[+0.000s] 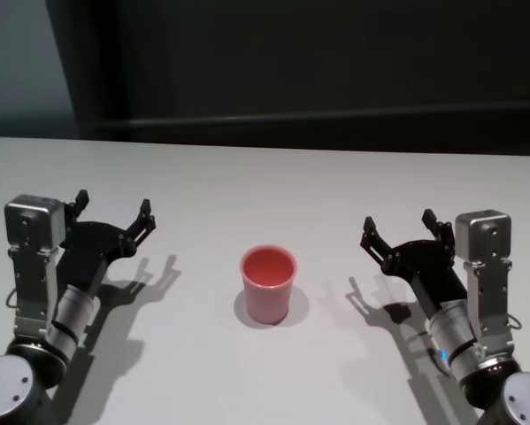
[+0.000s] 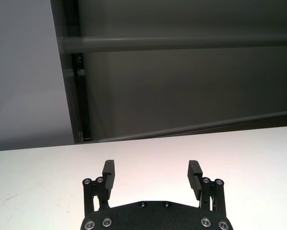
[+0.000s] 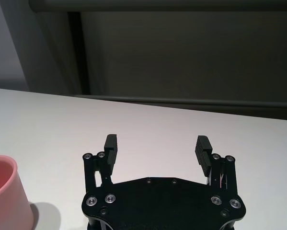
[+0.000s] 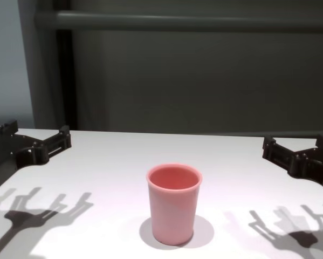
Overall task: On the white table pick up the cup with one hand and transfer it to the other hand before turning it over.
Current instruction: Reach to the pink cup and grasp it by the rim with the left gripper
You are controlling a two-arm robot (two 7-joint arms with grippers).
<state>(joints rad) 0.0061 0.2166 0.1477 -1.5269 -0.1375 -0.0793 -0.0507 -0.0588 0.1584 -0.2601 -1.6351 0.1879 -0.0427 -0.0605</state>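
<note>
Cup (image 1: 267,285) sits upright mid-worktop (image 1: 265,177), nothing touching it. Left claw (image 1: 112,216) and right claw (image 1: 404,232) both hover spread wide. Best bet: one slides in level and pinches mid-wall, leaving the base free for the handoff.

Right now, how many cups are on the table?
1. The pink cup stands upright, mouth up, on the white table, midway between the left pincer and the right pincer, touching neither. Nothing hides another.

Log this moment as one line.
cup: upright, untouched, mid-table | left gripper: open, empty | right gripper: open, empty
</note>
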